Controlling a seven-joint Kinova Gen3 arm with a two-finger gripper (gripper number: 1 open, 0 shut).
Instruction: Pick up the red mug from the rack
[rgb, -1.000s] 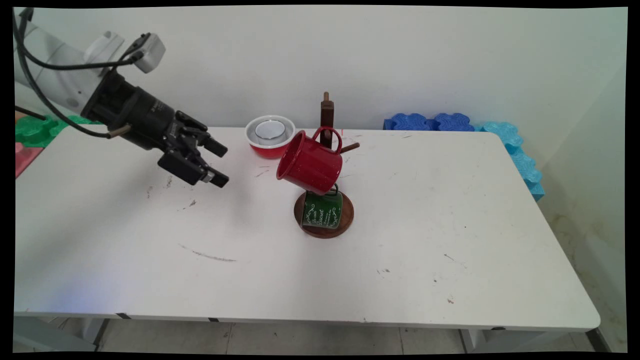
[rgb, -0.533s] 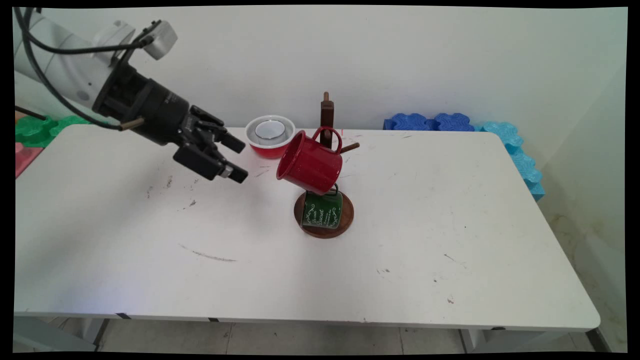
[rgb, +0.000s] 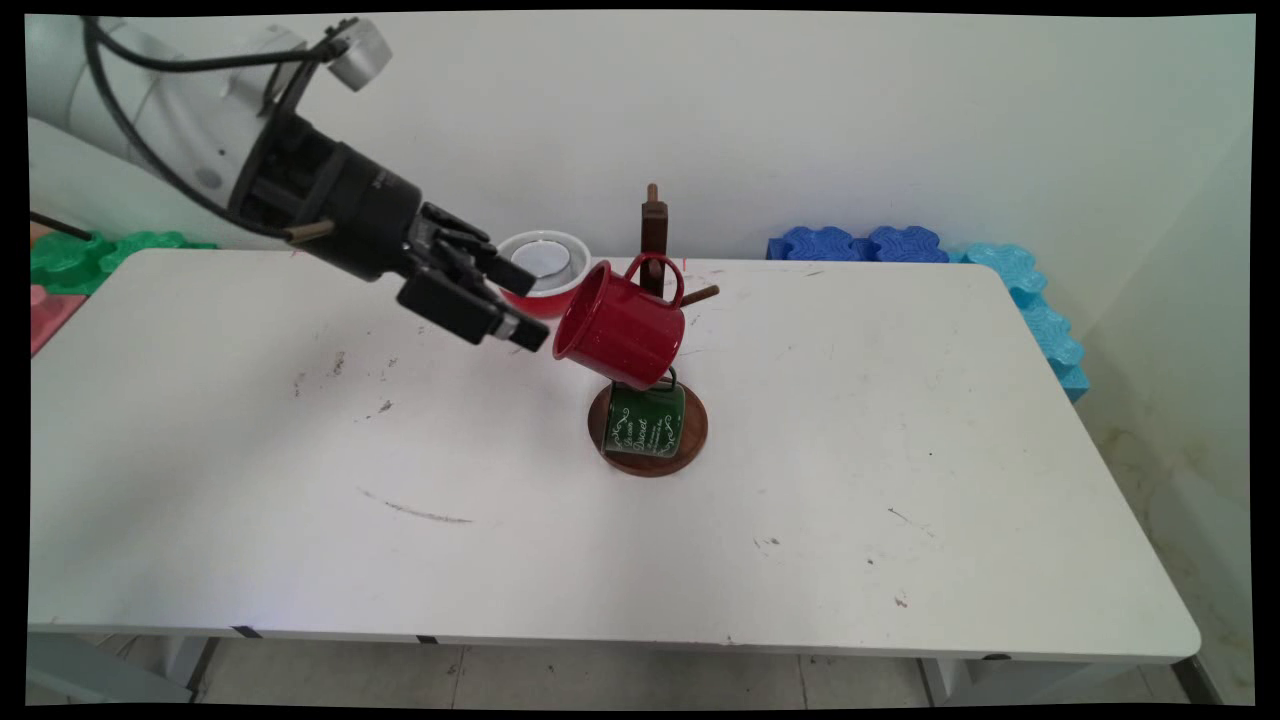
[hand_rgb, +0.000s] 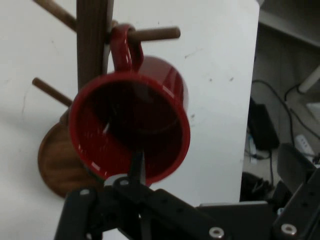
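Two enamel mugs hang on the dark wooden mug tree: the red enamel mug on a peg, the green lettered mug below it by the round base. Black two-finger gripper hovers just left of the red mug's rim, fingers spread apart and empty, a red-and-white bowl behind it on the white worktop.

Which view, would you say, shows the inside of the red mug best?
The hand view: it looks straight into the red mug. The main view shows the mug from the side, hanging by its handle on the wooden stand.

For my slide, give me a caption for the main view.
Open gripper beside the red mug hanging on a wooden rack.
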